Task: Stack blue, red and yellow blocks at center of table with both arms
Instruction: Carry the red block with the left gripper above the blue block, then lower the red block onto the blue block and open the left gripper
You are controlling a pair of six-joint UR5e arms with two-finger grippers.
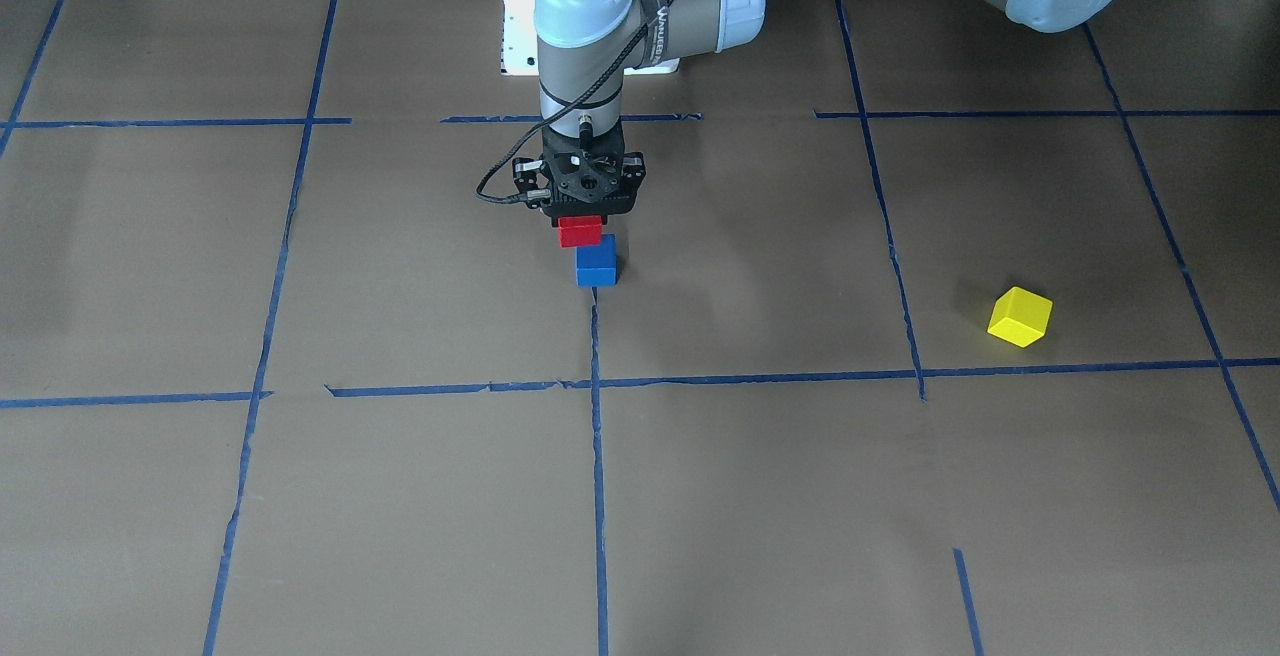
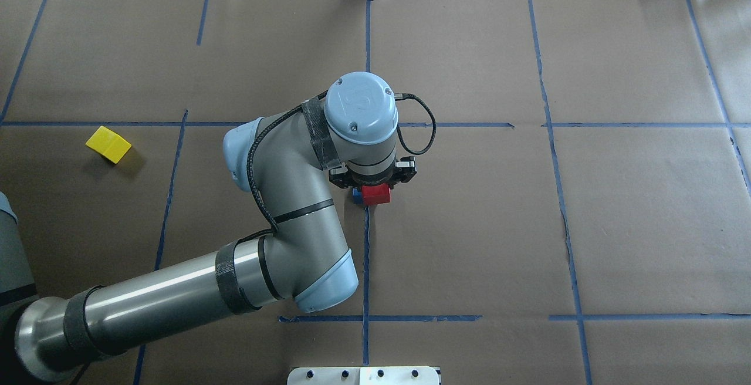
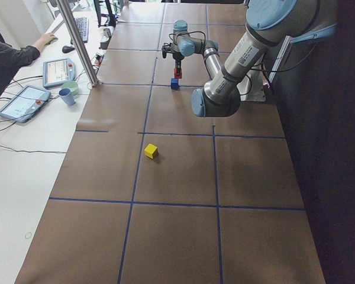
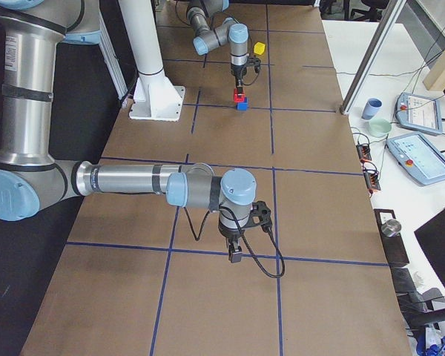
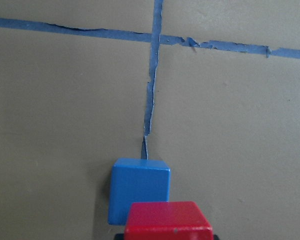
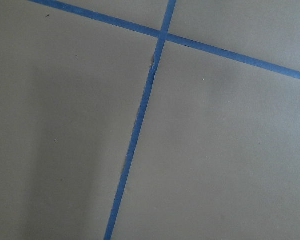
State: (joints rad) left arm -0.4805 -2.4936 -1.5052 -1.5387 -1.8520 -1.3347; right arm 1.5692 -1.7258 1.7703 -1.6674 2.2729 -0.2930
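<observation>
My left gripper (image 1: 581,228) points straight down over the middle of the table (image 1: 800,496), shut on the red block (image 1: 580,231). The blue block (image 1: 596,264) stands on the table directly under it, slightly offset. The left wrist view shows the red block (image 5: 168,220) over the near edge of the blue block (image 5: 139,192); whether they touch I cannot tell. The yellow block (image 2: 108,144) lies alone, far out on my left side. My right gripper (image 4: 236,254) hangs low over bare table near the right end; I cannot tell whether it is open or shut.
The white pedestal base (image 4: 156,96) stands at the robot's edge of the table. Beyond the far edge are a metal post (image 3: 77,41), tablets (image 3: 22,102) and cups (image 3: 66,96) on a white bench, where a person (image 3: 6,59) sits.
</observation>
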